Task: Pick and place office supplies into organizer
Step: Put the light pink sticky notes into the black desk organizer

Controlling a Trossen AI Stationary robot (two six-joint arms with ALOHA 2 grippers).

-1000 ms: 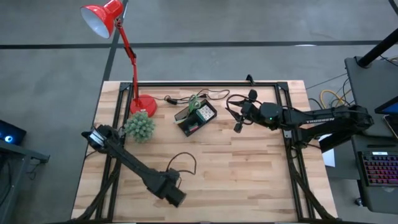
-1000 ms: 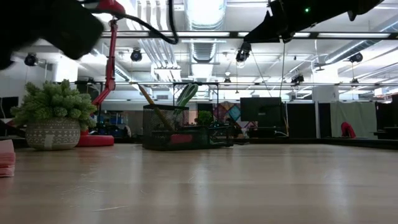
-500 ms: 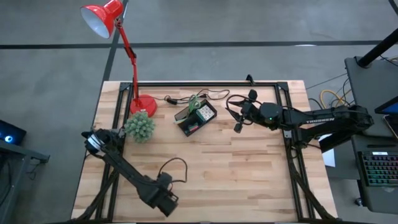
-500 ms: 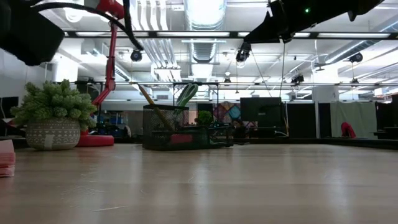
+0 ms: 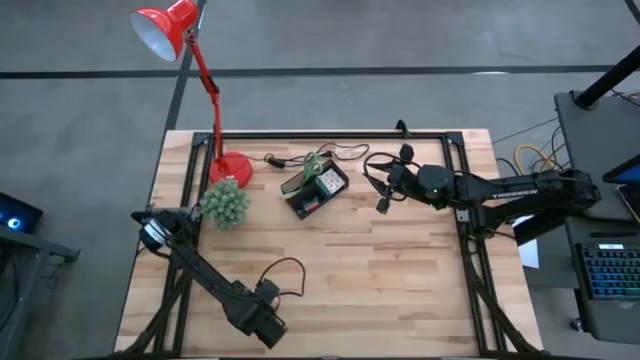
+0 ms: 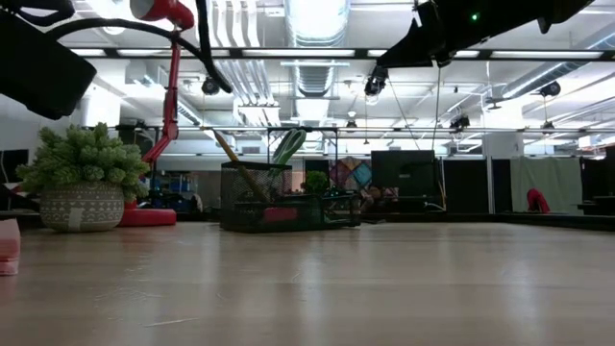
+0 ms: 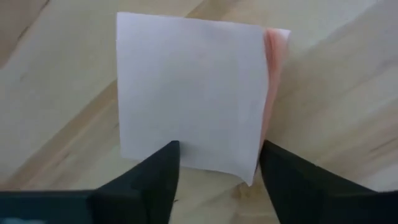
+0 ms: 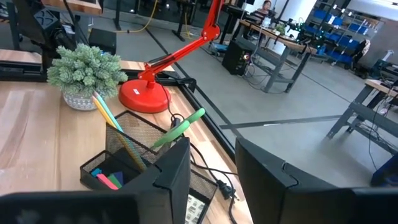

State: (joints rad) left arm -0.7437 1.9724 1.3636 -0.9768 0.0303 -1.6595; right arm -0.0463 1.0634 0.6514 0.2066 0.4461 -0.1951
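The left gripper (image 7: pixel 214 171) hovers at seven o'clock, fingers spread over the sticky-note pad (image 7: pixel 193 99). The right gripper (image 5: pixel 380 190), fingers parted and empty, waits at three o'clock from the organizer (image 5: pixel 314 189).

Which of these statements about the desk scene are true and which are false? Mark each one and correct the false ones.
1. The left gripper hangs over a pink sticky-note pad with its fingers spread. True.
2. The organizer lies tipped on its side. False: it stands upright on the table.
3. The potted plant stands close to the red lamp. True.
4. The right gripper is inside the organizer. False: it hovers beside it, apart.
5. The sticky-note pad is already in the organizer. False: it lies on the table.
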